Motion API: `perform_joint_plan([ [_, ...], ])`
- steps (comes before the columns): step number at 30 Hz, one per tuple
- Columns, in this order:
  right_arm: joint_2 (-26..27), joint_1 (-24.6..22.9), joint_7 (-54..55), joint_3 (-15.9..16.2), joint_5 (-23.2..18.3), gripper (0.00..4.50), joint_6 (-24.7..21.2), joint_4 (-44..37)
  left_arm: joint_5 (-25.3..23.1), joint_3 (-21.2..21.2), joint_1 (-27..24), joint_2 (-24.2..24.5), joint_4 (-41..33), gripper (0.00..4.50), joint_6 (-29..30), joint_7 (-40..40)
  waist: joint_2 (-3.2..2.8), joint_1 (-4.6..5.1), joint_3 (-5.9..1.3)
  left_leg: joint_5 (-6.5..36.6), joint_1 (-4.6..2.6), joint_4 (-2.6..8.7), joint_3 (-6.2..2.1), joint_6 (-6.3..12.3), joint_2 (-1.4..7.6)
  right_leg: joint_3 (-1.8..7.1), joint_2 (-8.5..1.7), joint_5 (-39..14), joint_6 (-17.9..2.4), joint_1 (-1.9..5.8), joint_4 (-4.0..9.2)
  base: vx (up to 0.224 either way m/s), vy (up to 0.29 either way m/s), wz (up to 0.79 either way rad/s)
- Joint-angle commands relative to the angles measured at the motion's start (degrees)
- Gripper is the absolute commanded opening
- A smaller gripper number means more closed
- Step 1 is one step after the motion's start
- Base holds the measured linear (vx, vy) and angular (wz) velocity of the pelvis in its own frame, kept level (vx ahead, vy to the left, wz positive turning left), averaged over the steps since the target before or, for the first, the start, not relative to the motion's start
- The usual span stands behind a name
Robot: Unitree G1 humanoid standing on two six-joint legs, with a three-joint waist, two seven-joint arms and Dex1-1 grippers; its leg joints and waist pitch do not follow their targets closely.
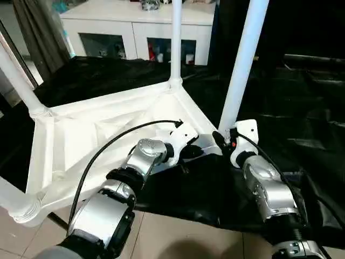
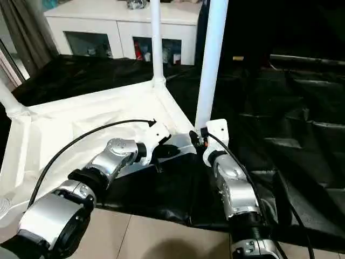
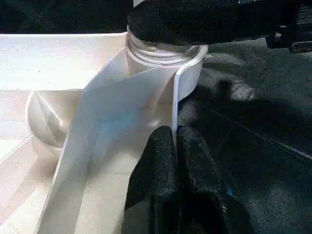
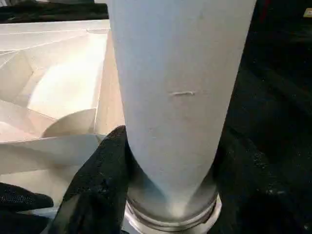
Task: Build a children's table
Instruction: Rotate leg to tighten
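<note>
The children's table lies upside down, its white ribbed top resting on a black cloth. Three of its legs stand up from corner sockets: one far, one left and one at the near right corner. A fourth leg shows at the near left corner. My left gripper is shut on the thin rim of the top, just beside the near right socket. My right gripper is shut around the base of the near right leg, one black finger on each side of it.
A black cloth covers the work table under and to the right of the children's table. A white glass-door cabinet stands behind, with a dark curtain at the far left. Tiled floor shows in front, between my forearms.
</note>
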State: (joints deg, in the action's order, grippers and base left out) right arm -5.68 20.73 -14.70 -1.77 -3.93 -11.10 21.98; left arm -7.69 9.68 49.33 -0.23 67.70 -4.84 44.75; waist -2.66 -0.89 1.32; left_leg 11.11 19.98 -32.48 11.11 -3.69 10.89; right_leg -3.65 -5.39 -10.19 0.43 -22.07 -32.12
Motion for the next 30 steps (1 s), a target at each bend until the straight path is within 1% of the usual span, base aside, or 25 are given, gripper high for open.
perform_joint_plan([
  [1, 3.22, -0.61, -6.76, 4.97, -2.88, 2.77, -2.21, 0.18, -0.35, -0.19, 0.82, -1.30, 0.90, 0.00, 0.21, -2.27, 0.56, 0.07, -1.91, 19.91, -0.17, 4.41, -1.21, 2.67, 1.83, 1.87, -2.94, -22.00, -9.79, 1.45, 4.90, 0.000, 0.000, 0.00],
  [2, 2.34, -0.80, -8.83, 5.17, -3.59, 2.83, -2.34, -0.78, -0.31, -0.05, 0.67, -0.95, 0.75, 0.00, 0.10, -1.07, 0.88, 0.12, -1.93, 19.45, 0.01, 4.41, -1.20, 2.99, 1.85, 1.85, -2.95, -21.72, -9.91, 1.64, 4.83, 0.000, 0.000, 0.00],
  [3, 1.38, -0.89, -10.60, 5.24, -4.01, 2.83, -2.47, -1.40, -0.20, 0.15, 0.53, -0.57, 0.73, 0.00, -0.46, 0.43, 0.78, 0.10, -1.97, 19.08, 0.05, 4.42, -1.26, 3.11, 1.87, 1.82, -3.01, -21.67, -9.99, 1.73, 4.71, 0.000, 0.000, 0.00],
  [4, -1.38, -1.34, -14.92, 6.20, -4.35, 3.22, -2.66, -2.96, 0.02, 0.54, 0.03, 0.57, 0.52, 0.00, -0.63, 3.79, 0.69, 0.08, -1.95, 18.78, 0.01, 4.37, -1.17, 3.41, 1.93, 1.86, -3.02, -21.54, -10.14, 1.69, 4.77, 0.000, 0.000, 0.00],
  [5, -2.31, -1.63, -16.52, 6.60, -4.60, 3.22, -2.79, -3.61, 0.15, 0.65, -0.28, 1.00, 0.32, 0.00, -1.11, 5.15, 0.96, 0.00, -2.02, 18.13, 0.10, 4.26, -1.13, 3.95, 1.91, 1.86, -3.04, -20.89, -10.35, 1.91, 4.67, 0.000, 0.000, 0.00],
  [7, -5.27, -2.61, -21.54, 7.71, -5.69, 3.24, -3.84, -5.77, 0.50, 0.96, -1.33, 2.48, -0.33, 0.00, -1.98, 9.40, 0.88, -0.17, -2.05, 16.50, 0.32, 4.17, -1.08, 4.73, 2.00, 1.94, -3.14, -19.63, -10.76, 2.05, 4.50, 0.000, 0.000, 0.00],
  [8, -5.27, -2.61, -21.54, 7.71, -5.69, 3.24, -3.84, -5.77, 0.50, 0.96, -1.33, 2.48, -0.33, 0.00, -1.98, 9.40, 0.93, -0.15, -2.07, 15.88, 0.41, 4.10, -1.07, 5.10, 2.00, 1.93, -3.22, -19.56, -10.98, 2.14, 4.46, 0.000, 0.000, 0.00],
  [9, -6.49, -3.05, -23.52, 8.06, -6.20, 3.24, -4.33, -6.72, 0.69, 1.11, -1.88, 3.19, -0.69, 0.00, -2.85, 11.51, 0.91, -0.20, -2.12, 15.22, 0.43, 4.08, -1.09, 5.19, 2.00, 1.93, -3.29, -19.27, -11.18, 2.15, 4.46, 0.000, 0.000, 0.00],
  [10, -8.44, -3.59, -26.52, 8.48, -6.87, 3.24, -4.86, -7.72, 1.38, 1.12, -2.75, 4.29, -1.42, 0.00, -3.34, 15.34, 0.95, -0.31, -2.34, 13.70, 0.49, 3.91, -1.05, 5.60, 2.06, 1.94, -3.21, -16.94, -11.81, 2.35, 4.13, 0.000, 0.000, 0.00],
  [11, -9.25, -3.79, -27.70, 8.63, -7.10, 3.24, -5.04, -8.04, 1.64, 1.16, -3.11, 4.78, -1.76, 0.00, -3.49, 16.93, 0.90, -0.28, -2.36, 12.41, 0.58, 3.87, -1.00, 6.09, 2.15, 1.92, -3.23, -14.66, -12.75, 2.40, 3.84, 0.000, 0.000, 0.00],
  [12, -10.01, -3.97, -28.96, 8.67, -7.24, 3.24, -5.15, -8.25, 1.93, 1.16, -3.44, 5.27, -2.02, 0.00, -3.66, 18.59, 0.88, -0.28, -2.38, 11.82, 0.64, 3.81, -0.98, 6.26, 2.12, 1.84, -3.17, -13.89, -13.05, 2.46, 3.73, 0.000, 0.000, 0.00],
  [13, -11.82, -4.89, -31.12, 9.09, -7.55, 3.24, -5.89, -9.83, 3.22, 1.18, -4.79, 6.60, -3.64, 0.00, -4.11, 23.78, 0.94, -0.44, -2.45, 11.01, 0.58, 3.70, -0.89, 6.50, 2.18, 1.82, -3.16, -12.58, -13.67, 2.51, 3.53, 0.000, 0.000, 0.00],
  [14, -12.68, -5.32, -32.22, 9.31, -7.81, 3.24, -6.36, -10.47, 3.81, 1.19, -5.38, 7.25, -4.47, 0.00, -4.09, 25.97, 0.80, -0.71, -2.42, 9.85, 0.61, 3.65, -0.78, 6.96, 2.33, 1.82, -3.08, -10.74, -14.35, 2.59, 3.27, 0.000, 0.000, 0.00],
  [15, -13.40, -5.75, -33.08, 9.52, -7.93, 3.24, -6.75, -11.02, 4.16, 1.41, -5.97, 7.93, -5.28, 0.00, -3.92, 28.11, 0.86, -0.76, -2.39, 9.70, 0.65, 3.61, -0.69, 7.19, 2.38, 1.80, -2.99, -10.11, -14.59, 2.53, 3.20, 0.000, 0.000, 0.00],
  [16, -13.77, -5.97, -33.57, 9.62, -7.99, 3.24, -6.97, -11.27, 4.28, 1.56, -6.27, 8.32, -5.69, 0.00, -3.76, 29.22, 0.74, -1.00, -2.47, 9.58, 0.53, 3.58, -0.63, 7.28, 2.44, 1.77, -3.01, -9.66, -14.91, 2.49, 3.02, 0.000, 0.000, 0.00],
  [17, -14.45, -6.33, -34.45, 9.96, -7.83, 3.24, -7.19, -11.53, 4.27, 1.90, -6.69, 8.96, -6.19, 0.00, -3.66, 30.77, 0.68, -1.28, -2.52, 9.67, 0.29, 3.53, -0.54, 7.09, 2.49, 1.79, -2.98, -9.64, -15.22, 2.38, 2.97, 0.000, 0.000, 0.00],
  [19, -15.25, -6.77, -35.86, 10.45, -7.75, 3.24, -7.48, -11.83, 4.41, 1.98, -7.08, 9.53, -6.60, 0.00, -3.60, 32.09, 0.59, -1.63, -2.51, 9.78, 0.19, 3.54, -0.47, 6.69, 2.55, 1.85, -3.02, -9.63, -15.43, 2.30, 2.90, 0.000, 0.000, 0.00],
  [20, -15.93, -7.19, -36.99, 10.98, -7.59, 3.24, -7.62, -12.09, 4.55, 1.91, -7.30, 9.94, -6.74, 0.00, -3.32, 32.73, 0.55, -1.93, -2.47, 10.15, -0.03, 3.53, -0.38, 6.39, 2.64, 1.94, -3.04, -9.44, -15.57, 2.15, 2.94, 0.000, 0.000, 0.00],
  [21, -16.11, -7.38, -37.22, 11.07, -7.61, 3.24, -7.73, -12.37, 4.48, 1.84, -7.34, 10.12, -6.64, 0.00, -3.44, 32.68, 0.56, -2.02, -2.41, 10.32, 0.01, 3.59, -0.38, 6.23, 2.66, 1.96, -3.04, -9.50, -15.54, 2.18, 2.92, 0.000, 0.000, 0.00],
  [22, -16.14, -7.74, -37.57, 10.85, -8.18, 3.08, -8.23, -12.92, 4.21, 1.66, -7.39, 10.56, -6.33, 0.00, -3.86, 32.23, 0.77, -2.35, -2.37, 10.50, 0.08, 3.61, -0.37, 6.08, 2.62, 1.98, -3.13, -10.14, -15.05, 2.26, 2.94, 0.000, 0.000, 0.00],
  [23, -16.14, -7.74, -37.58, 10.84, -8.19, 3.08, -8.24, -12.92, 4.21, 1.66, -7.39, 10.56, -6.33, 0.00, -3.87, 32.22, 0.77, -2.49, -2.28, 11.06, 0.09, 3.74, -0.41, 5.81, 2.56, 1.95, -3.13, -11.78, -14.36, 2.27, 3.08, 0.000, 0.000, 0.00],
  [25, -16.33, -7.72, -38.21, 10.81, -8.74, 2.88, -8.54, -13.19, 4.54, 1.49, -7.93, 10.81, -7.44, 0.00, -3.25, 33.02, 0.90, -2.59, -2.20, 11.57, 0.06, 3.83, -0.45, 4.98, 2.54, 1.98, -3.26, -15.13, -13.21, 2.16, 3.39, 0.000, 0.000, 0.00],
  [26, -16.38, -7.69, -38.40, 10.83, -8.93, 2.81, -8.69, -13.35, 4.61, 1.52, -8.12, 10.89, -7.90, 0.00, -3.05, 33.17, 1.03, -2.57, -2.23, 11.57, 0.03, 3.86, -0.50, 4.82, 2.58, 2.00, -3.29, -15.43, -13.07, 2.20, 3.36, 0.000, 0.000, 0.00],
  [28, -16.45, -7.61, -38.57, 10.89, -9.10, 2.70, -8.86, -13.52, 4.71, 1.52, -8.37, 11.00, -8.55, 0.00, -2.70, 33.51, 0.98, -2.58, -2.30, 10.96, 0.14, 3.83, -0.54, 4.74, 2.55, 2.02, -3.26, -15.06, -12.86, 2.21, 3.28, 0.000, 0.000, 0.00],
  [30, -16.46, -7.53, -38.84, 10.95, -9.38, 2.65, -8.92, -13.50, 4.79, 1.54, -8.65, 11.05, -9.11, 0.00, -2.37, 33.82, 0.96, -2.60, -2.39, 9.93, 0.12, 3.71, -0.50, 5.03, 2.54, 2.01, -3.17, -13.04, -13.27, 2.20, 3.09, 0.000, 0.000, 0.00],
])
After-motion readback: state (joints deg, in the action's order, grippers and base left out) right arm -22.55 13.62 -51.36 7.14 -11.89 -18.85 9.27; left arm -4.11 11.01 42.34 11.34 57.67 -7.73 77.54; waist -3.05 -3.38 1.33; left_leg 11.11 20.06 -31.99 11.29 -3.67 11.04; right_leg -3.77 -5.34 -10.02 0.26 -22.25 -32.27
